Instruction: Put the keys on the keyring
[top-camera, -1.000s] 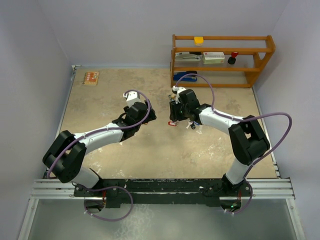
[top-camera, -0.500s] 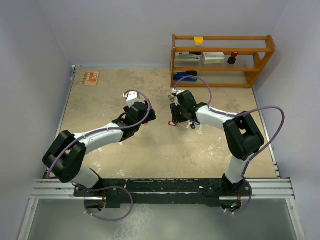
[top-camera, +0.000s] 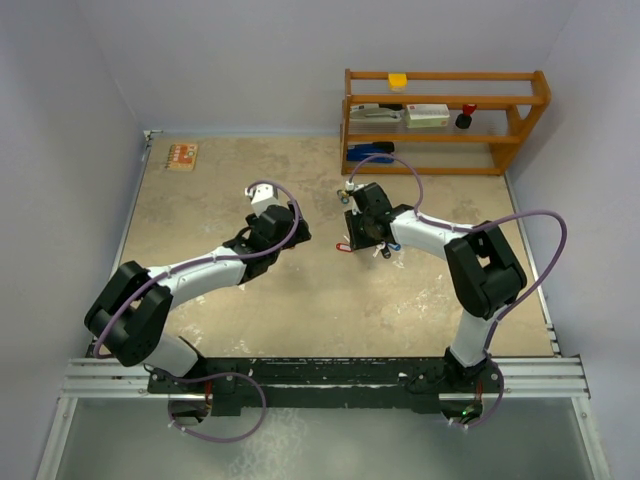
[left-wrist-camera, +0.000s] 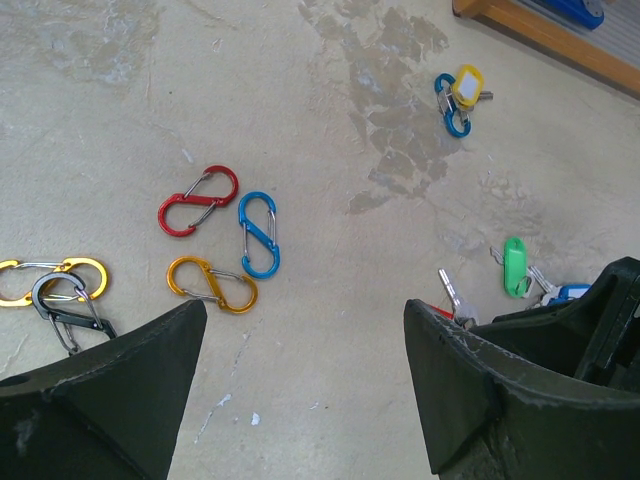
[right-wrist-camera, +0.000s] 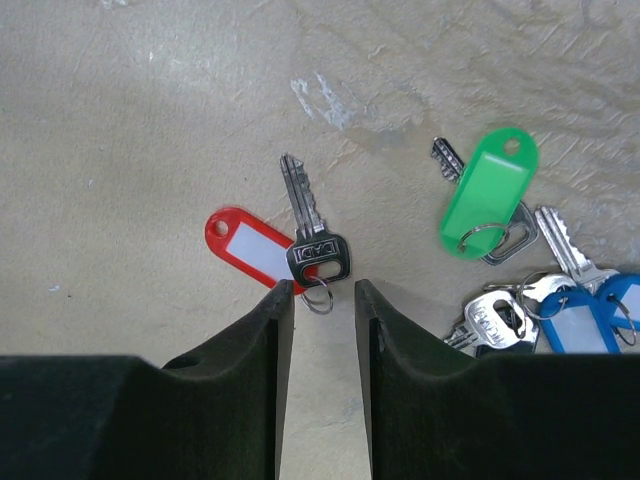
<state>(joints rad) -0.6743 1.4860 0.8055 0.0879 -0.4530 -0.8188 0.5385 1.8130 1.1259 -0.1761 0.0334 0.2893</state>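
The right end effector (right-wrist-camera: 322, 292) hangs low over the counter (right-wrist-camera: 150, 120), its jaws slightly parted and gripping nothing. The small split ring (right-wrist-camera: 318, 298) of the red-tagged key (right-wrist-camera: 312, 230) lies just between the fingertips. To the right lie the green-tagged key (right-wrist-camera: 487, 190) and a blue-tagged bunch (right-wrist-camera: 560, 310), touching one another. The left end effector (left-wrist-camera: 303, 312) is wide open and empty, and it hovers further left, near a cluster of coloured S-shaped clips (left-wrist-camera: 198, 200).

These keys are probably light, stiff and thin. They lie flat, and bare metal would likely slide under a pinch. The thicker key head or the edge of the plastic tag looks the better hold, leaving the ring free for threading.

Only the right wrist view shows the ring and how narrowly the jaws stand. Only the left wrist view shows the clips and, far to the right, a yellow-tagged key (left-wrist-camera: 467, 85) that seems to be hooked on a blue clip (left-wrist-camera: 456, 126). The top view shows both arms meeting mid-counter, well short of the wooden shelf (top-camera: 445, 138); the keys are mere specks there.
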